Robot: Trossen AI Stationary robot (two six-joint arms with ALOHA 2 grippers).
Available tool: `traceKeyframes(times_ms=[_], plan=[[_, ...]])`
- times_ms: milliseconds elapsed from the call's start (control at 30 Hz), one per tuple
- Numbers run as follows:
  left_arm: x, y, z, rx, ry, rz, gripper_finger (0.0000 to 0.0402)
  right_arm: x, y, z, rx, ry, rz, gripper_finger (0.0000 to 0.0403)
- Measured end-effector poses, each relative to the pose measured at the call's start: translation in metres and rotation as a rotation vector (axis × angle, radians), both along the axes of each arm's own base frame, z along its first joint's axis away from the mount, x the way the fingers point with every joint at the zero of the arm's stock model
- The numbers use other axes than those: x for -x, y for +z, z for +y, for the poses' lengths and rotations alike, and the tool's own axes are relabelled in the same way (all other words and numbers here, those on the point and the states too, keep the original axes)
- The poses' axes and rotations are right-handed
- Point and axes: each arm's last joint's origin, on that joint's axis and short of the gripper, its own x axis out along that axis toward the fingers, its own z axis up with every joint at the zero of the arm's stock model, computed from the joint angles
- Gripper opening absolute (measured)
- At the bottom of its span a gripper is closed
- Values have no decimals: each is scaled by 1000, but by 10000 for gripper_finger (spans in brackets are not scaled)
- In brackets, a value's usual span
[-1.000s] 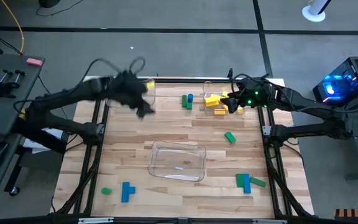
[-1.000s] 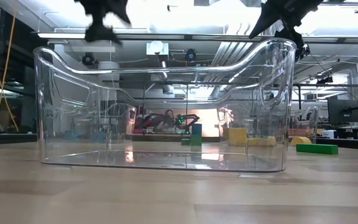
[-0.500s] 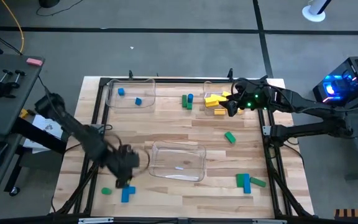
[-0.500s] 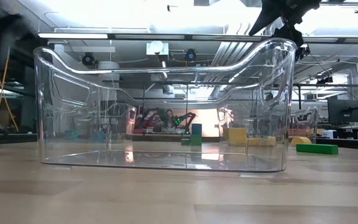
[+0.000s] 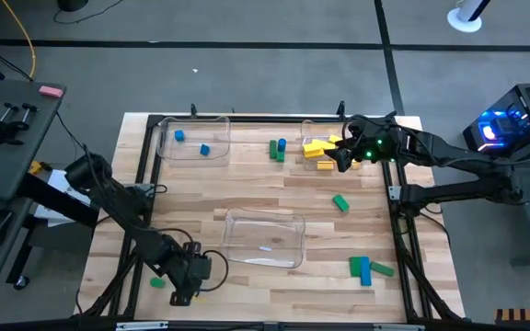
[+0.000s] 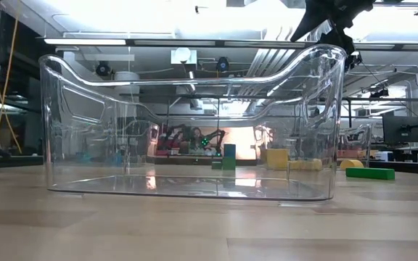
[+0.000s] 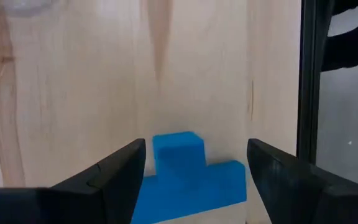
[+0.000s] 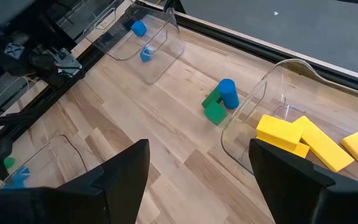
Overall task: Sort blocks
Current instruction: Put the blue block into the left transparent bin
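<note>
Your left gripper (image 5: 188, 283) is low over the near-left corner of the table (image 5: 256, 198), arm folded down, fingers spread wide either side of the blue block (image 7: 188, 177), not touching it. A green block (image 5: 157, 283) lies just beside it. Your right gripper (image 5: 342, 157) hangs over the far-right clear tray (image 8: 263, 102) holding the yellow blocks (image 8: 303, 142), fingers apart, gripping nothing. The centre tray (image 5: 265, 237) sits between both arms.
</note>
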Motion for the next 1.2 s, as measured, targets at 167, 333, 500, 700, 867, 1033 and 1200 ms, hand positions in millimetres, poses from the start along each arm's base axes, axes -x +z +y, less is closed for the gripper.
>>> traceKeyframes(times_ms=[167, 333, 500, 700, 867, 1033, 1200], plan=[[0, -11, -1, -42, -3, 48, 268, 0, 0, 0, -2, 0, 5, 272], [-1, -24, -3, -74, -13, 84, 268, 0, -1, 0, -2, 0, 8, 272], [-4, -36, -6, -85, -1, 110, 266, 0, -1, 0, -2, 0, 8, 272], [-6, -39, -4, -84, 60, 143, 162, 1, -1, 0, 0, -8, 8, 272], [-5, -26, 8, -68, 111, 165, 96, 1, -1, 0, -3, -11, 7, 272], [-1, 22, 48, -127, 222, 81, 96, 1, 0, 0, -2, -12, 5, 272], [11, 89, 114, -335, 472, -190, 101, -3, 4, -1, -13, -39, -67, 272]])
